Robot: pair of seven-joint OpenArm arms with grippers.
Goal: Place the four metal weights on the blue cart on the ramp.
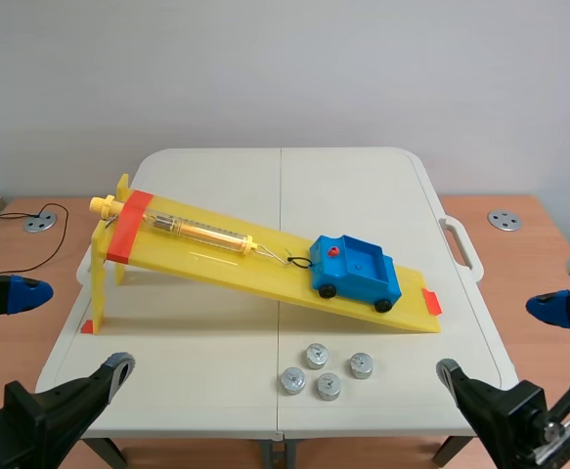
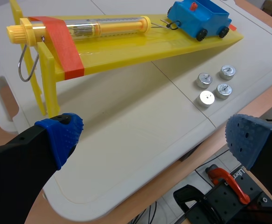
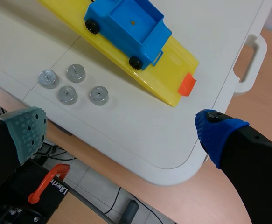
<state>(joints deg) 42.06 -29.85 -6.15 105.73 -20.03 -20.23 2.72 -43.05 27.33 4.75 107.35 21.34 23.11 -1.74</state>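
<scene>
Both pincers open wide and holding nothing; weights on the surface, near the ramp.
Nearest: left pincer point(image 2: 154, 135) and right pincer point(image 3: 122, 130), fingers spread, at the near corners of the white surface point(image 1: 216, 342). Next: four metal weights point(image 1: 316, 355), clustered on the surface just near of the yellow ramp point(image 1: 197, 262). Beyond: blue cart point(image 1: 355, 271) at the ramp's low right end, hooked to a clear tube point(image 1: 201, 232) lying toward its raised far-left end.
</scene>
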